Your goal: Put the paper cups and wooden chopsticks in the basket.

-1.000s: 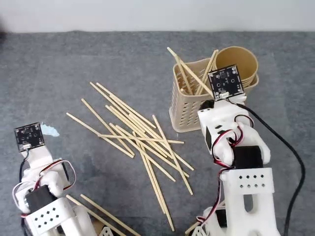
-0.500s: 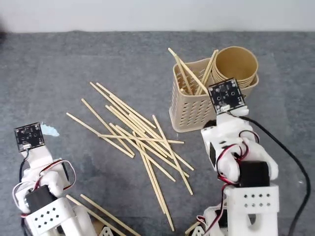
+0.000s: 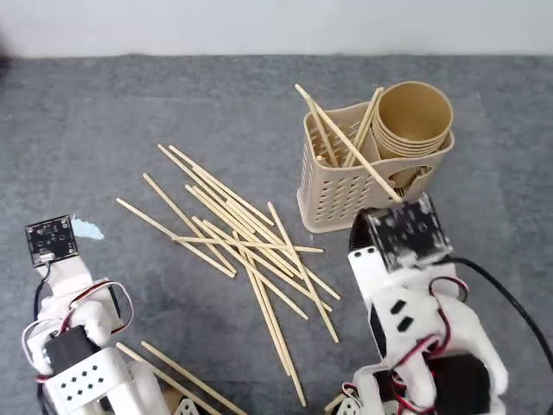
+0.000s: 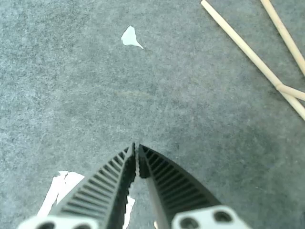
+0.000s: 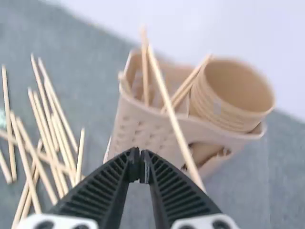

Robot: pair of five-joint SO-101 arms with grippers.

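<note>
A beige perforated basket [image 3: 333,194] [image 5: 152,129] stands at the back right of the grey mat. It holds a stack of paper cups [image 3: 413,121] [image 5: 228,102] and a few upright wooden chopsticks [image 3: 341,134] [image 5: 167,102]. Many loose chopsticks [image 3: 251,238] [image 5: 43,124] lie scattered on the mat left of the basket. My right gripper [image 5: 139,166] is shut and empty, just in front of the basket. My left gripper [image 4: 137,156] is shut and empty, low over bare mat at the front left, with two chopsticks [image 4: 267,57] beyond it.
A small scrap of white paper [image 3: 86,228] [image 4: 130,37] lies on the mat near the left arm. Two more chopsticks [image 3: 181,376] lie by the left arm's base. A white wall runs along the far edge of the mat.
The right arm has pulled back from over the basket toward the front edge of the table. The left arm has kept still.
</note>
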